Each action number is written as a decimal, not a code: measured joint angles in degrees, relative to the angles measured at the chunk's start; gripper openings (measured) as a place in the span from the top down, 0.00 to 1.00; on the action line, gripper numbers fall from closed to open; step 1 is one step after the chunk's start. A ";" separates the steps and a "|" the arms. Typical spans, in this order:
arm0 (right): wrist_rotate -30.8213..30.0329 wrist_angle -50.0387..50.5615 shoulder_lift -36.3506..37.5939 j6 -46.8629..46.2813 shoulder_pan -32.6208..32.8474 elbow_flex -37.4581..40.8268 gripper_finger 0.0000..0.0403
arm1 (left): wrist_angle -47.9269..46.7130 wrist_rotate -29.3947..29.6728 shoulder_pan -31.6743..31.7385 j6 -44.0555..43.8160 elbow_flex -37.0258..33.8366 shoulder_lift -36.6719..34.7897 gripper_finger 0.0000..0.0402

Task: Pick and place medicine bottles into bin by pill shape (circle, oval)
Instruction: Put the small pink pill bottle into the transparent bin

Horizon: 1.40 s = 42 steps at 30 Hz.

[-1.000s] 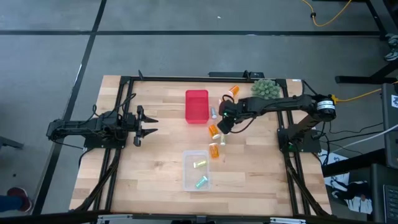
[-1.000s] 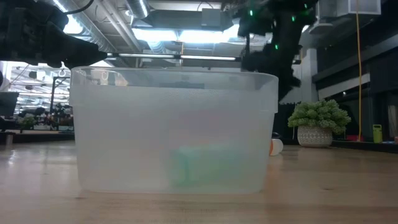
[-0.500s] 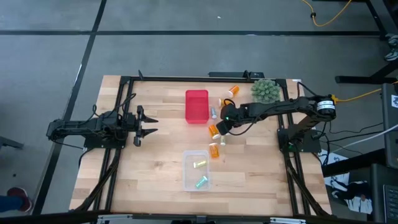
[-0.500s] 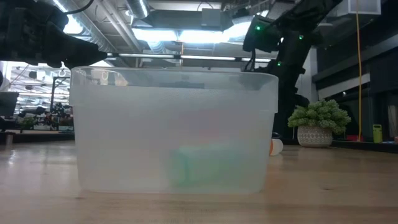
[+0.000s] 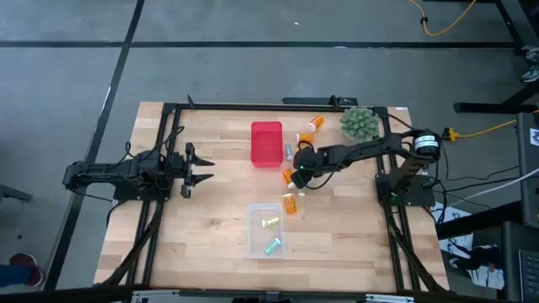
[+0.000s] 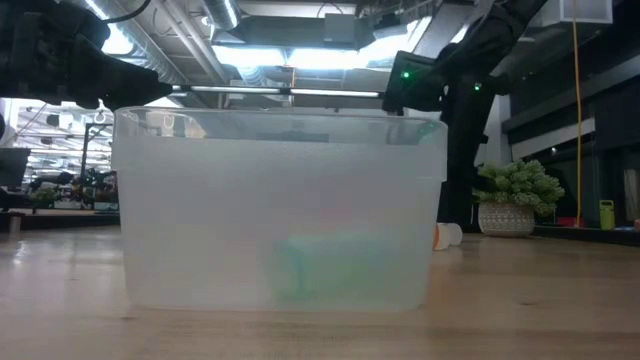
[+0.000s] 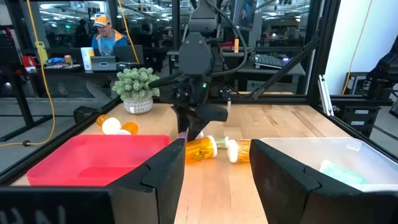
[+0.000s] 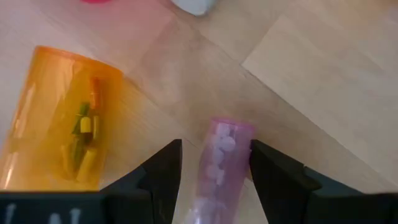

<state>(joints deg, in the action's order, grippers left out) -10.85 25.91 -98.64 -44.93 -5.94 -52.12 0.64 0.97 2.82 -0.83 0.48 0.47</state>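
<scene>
Right tool [image 8: 214,165] straddles pink bottle [image 8: 219,165] lying on desk [image 5: 210,210] beside orange bottle [image 8: 65,121]; bottle's long axis runs between the 2 part-open fingers, not clamped. Left tool [image 5: 195,167] part-open, parked far.

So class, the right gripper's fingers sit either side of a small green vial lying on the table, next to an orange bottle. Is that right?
Not quite. The vial between the right gripper fingers is pink, not green, as the right wrist view shows. The rest holds: it lies on the wooden table, with an orange bottle beside it.
</scene>
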 joint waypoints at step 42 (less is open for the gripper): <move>21.01 -8.05 -0.23 29.01 5.93 -15.76 0.72 | 0.00 0.02 0.01 -0.03 0.01 0.00 0.57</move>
<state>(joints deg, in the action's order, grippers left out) 10.16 17.86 -98.87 -15.91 -0.01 -67.88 0.64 0.99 2.83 -0.86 0.49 0.47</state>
